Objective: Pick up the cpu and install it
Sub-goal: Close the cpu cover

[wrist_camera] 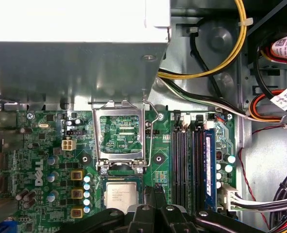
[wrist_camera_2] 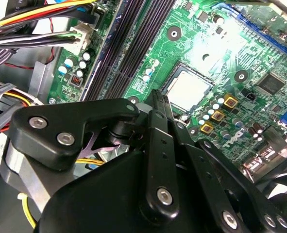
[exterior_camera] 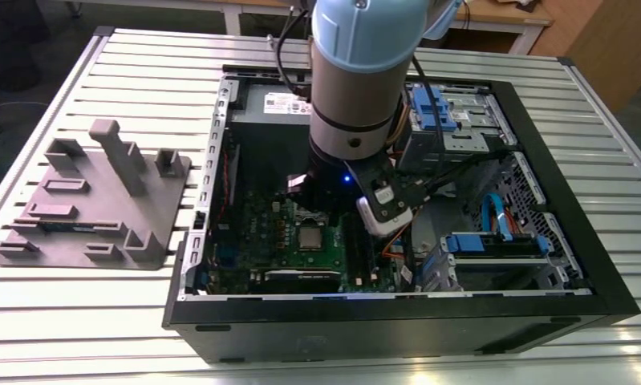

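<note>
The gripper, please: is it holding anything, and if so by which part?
Nothing is held: the gripper is shut and empty, while the cpu lies flat on the motherboard.

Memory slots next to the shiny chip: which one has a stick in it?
The slot farthest from the cpu: it holds a stick with a blue label, while the slots nearer the cpu look empty.

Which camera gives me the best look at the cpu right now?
The second wrist view: the cpu shows large, nearly its whole top exposed. In the first wrist view the hand covers one edge. The exterior view shows it small, near the arm.
</note>
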{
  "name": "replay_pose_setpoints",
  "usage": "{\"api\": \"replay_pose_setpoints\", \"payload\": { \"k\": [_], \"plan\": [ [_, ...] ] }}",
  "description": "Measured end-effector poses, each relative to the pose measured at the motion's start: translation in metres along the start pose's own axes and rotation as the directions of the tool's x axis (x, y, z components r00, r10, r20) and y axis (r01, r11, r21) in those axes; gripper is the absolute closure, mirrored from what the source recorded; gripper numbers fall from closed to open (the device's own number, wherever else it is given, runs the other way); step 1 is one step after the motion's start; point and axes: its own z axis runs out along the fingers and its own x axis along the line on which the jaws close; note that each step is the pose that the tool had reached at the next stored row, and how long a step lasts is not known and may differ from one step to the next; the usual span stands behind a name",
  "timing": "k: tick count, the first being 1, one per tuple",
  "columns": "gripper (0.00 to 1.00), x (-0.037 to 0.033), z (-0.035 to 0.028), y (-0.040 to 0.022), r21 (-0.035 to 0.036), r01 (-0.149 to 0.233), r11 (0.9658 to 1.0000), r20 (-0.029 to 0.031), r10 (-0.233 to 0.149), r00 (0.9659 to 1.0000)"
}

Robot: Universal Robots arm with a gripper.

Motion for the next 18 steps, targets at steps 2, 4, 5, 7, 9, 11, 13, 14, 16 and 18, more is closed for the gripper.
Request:
{"api": "replay_pose_setpoints", "payload": {
  "k": [2, 4, 5, 7, 9, 11, 13, 14, 16, 18],
  "plan": [
    [0.90, -0.0003, 0.0007, 0.0000, 0.0000, 0.000, 1.0000, 0.0000, 0.000, 1.0000],
    [0.90, -0.0003, 0.0007, 0.0000, 0.0000, 0.000, 1.0000, 0.0000, 0.000, 1.0000],
    [0.90, -0.0003, 0.0007, -0.0001, 0.0000, 0.000, 1.0000, 0.0000, 0.000, 1.0000],
    [0.90, -0.0003, 0.0007, 0.0000, 0.0000, 0.000, 1.0000, 0.0000, 0.000, 1.0000],
    [0.90, -0.0004, 0.0008, 0.0000, 0.0000, 0.000, 1.0000, 0.0000, 0.000, 1.0000],
    [0.90, -0.0015, 0.0010, 0.0000, -0.0002, 0.000, 1.0000, 0.0000, 0.000, 1.0000],
    [0.90, -0.0033, 0.0015, 0.0003, -0.0002, 0.000, 1.0000, 0.0000, 0.000, 1.0000],
    [0.90, -0.0043, 0.0017, 0.0007, 0.0001, 0.000, 1.0000, -0.0001, 0.000, 1.0000],
    [0.90, -0.0062, 0.0025, 0.0019, -0.0001, 0.000, 1.0000, -0.0001, 0.000, 1.0000],
    [0.90, -0.0078, 0.0036, 0.0041, 0.0000, 0.000, 1.0000, -0.0001, 0.000, 1.0000]
  ]
}}
